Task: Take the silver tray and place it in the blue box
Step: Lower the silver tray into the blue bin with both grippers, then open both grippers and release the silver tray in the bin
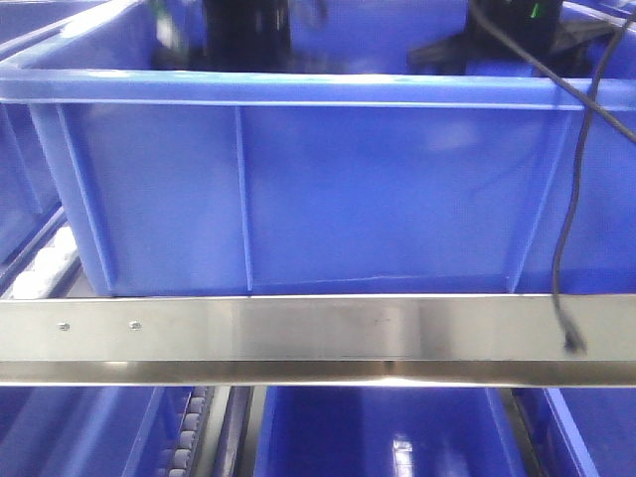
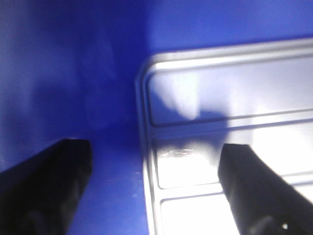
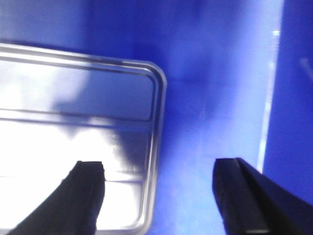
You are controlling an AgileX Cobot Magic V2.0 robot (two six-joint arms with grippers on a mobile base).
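The blue box [image 1: 318, 189] fills the front view, its ribbed near wall facing me; both arms reach down into it from above. The silver tray [image 2: 230, 122] lies on the box's blue floor [image 2: 112, 196]. In the left wrist view my left gripper [image 2: 154, 188] is open, its jaws straddling the tray's left rim, one over the floor and one over the tray. In the right wrist view the tray [image 3: 73, 112] shows its right end; my right gripper [image 3: 159, 191] is open, straddling the right rim. Neither holds anything.
A steel rail [image 1: 298, 338] runs across in front of the box. More blue crates [image 1: 378, 437] sit below and to the left. A black cable [image 1: 571, 219] hangs over the box's right front. The box walls [image 3: 296, 98] stand close to both grippers.
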